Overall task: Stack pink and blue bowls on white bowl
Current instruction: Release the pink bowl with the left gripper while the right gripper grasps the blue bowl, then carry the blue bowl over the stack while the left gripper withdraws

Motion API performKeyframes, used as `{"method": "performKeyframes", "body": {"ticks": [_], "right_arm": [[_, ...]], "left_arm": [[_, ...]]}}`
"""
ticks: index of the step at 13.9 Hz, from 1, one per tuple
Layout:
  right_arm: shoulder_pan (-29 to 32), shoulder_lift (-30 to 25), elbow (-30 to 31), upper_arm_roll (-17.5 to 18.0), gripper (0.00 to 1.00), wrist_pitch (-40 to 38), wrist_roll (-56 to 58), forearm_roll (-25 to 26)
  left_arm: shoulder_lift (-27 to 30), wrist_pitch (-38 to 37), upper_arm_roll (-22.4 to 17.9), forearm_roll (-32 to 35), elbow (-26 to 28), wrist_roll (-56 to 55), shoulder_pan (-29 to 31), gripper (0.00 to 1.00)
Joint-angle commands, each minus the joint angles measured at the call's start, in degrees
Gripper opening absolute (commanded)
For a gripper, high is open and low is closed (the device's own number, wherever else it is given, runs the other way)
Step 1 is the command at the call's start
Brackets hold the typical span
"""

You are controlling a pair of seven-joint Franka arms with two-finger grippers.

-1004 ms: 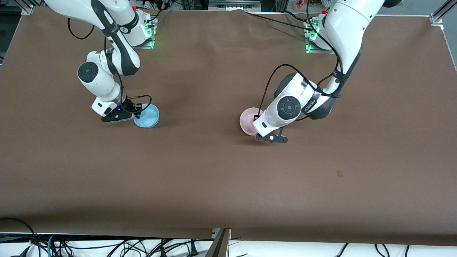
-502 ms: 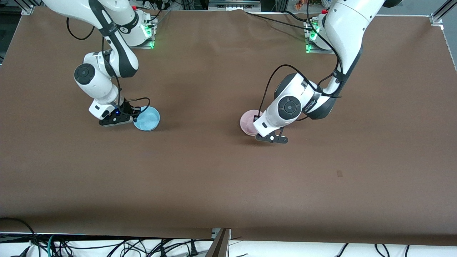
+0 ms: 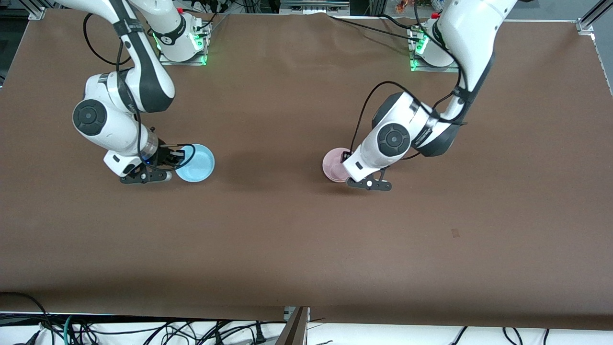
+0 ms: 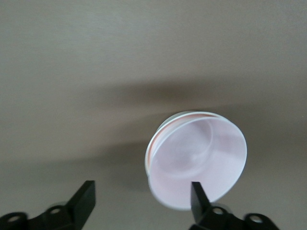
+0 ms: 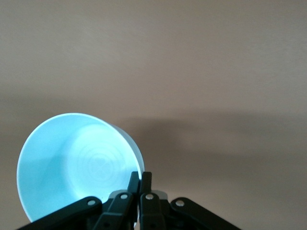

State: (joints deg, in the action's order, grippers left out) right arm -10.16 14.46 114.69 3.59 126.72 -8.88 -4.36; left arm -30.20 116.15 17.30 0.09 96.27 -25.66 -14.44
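Looking first at the blue bowl (image 3: 195,163), we see a small round plastic bowl of light sky blue, plain and smooth, with faint concentric rings on its inner floor in the right wrist view (image 5: 79,165). It sits toward the right arm's end of the bench (image 3: 297,239), tilted so that its opening faces partly sideways. The right gripper (image 3: 167,160) has its jaws together on the bowl's rim, one inside the wall and one outside, as the right wrist view shows (image 5: 139,184).

The pink bowl (image 3: 335,164) is the same size and shape, a very pale pink, glossy and unmarked. In the left wrist view (image 4: 196,160) it is tipped so that we look into its opening, and a thin white edge with a pinkish line shows along one side of the rim; we cannot tell whether that is a second bowl nested under it. It lies about mid-bench, well apart from the blue bowl and at about the same distance from the front camera.

The left gripper (image 3: 352,167) is above the pink bowl. Its jaws stand wide apart (image 4: 141,199), one fingertip (image 4: 197,194) overlapping the bowl's rim and the other out over bare bench. We cannot tell whether that fingertip touches the bowl.

The bench is covered in plain brown cloth.
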Motion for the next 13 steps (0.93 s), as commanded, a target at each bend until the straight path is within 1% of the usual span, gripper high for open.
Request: {"method": "performKeyframes", "body": {"ticks": [1,2,4,5,6,8,9,11,13], "right_arm": [[-3.9,3.7,-5.3,-0.2,0.0,-1.5,-6.5,-3.2],[-5.4,4.0,-6.0,-0.2,0.0,-1.9,-8.5,-4.8],[-8.5,5.4,-7.6,-0.2,0.0,-2.0,-13.2,-8.5],[-10.5,7.1,-9.8,-0.2,0.0,-1.9,-17.2,-10.7],[-13.0,9.4,-12.9,-0.2,0.0,-2.0,-21.1,-11.8],[-17.4,13.8,-18.5,-0.2,0.0,-2.0,-28.6,-11.9],[-18.7,15.3,-20.5,-0.2,0.0,-1.9,-31.3,-12.0],[-21.9,17.5,-23.9,-0.2,0.0,-1.6,-36.9,-12.2],[-25.0,19.3,-25.9,-0.2,0.0,-1.4,-40.4,-12.2]], "left_arm": [[6.8,-7.4,-0.3,1.1,-0.2,-0.2,3.3,1.0],[8.2,-9.5,-0.5,1.3,-0.9,-0.2,4.5,1.0],[10.9,-12.8,-0.3,5.7,-2.3,-0.2,7.5,1.0],[11.7,-13.9,-0.3,7.4,-2.8,-0.2,8.4,1.0],[12.5,-14.5,-0.5,8.5,-3.4,-0.2,9.7,1.0],[13.6,-15.6,-0.3,9.0,-5.9,-0.1,14.0,1.0],[13.7,-17.4,-0.3,9.0,-8.3,0.7,15.1,1.0],[13.8,-23.2,-0.5,9.0,-13.4,6.0,18.2,1.0],[13.9,-28.3,0.1,8.0,-17.4,10.3,21.0,1.0]]}}
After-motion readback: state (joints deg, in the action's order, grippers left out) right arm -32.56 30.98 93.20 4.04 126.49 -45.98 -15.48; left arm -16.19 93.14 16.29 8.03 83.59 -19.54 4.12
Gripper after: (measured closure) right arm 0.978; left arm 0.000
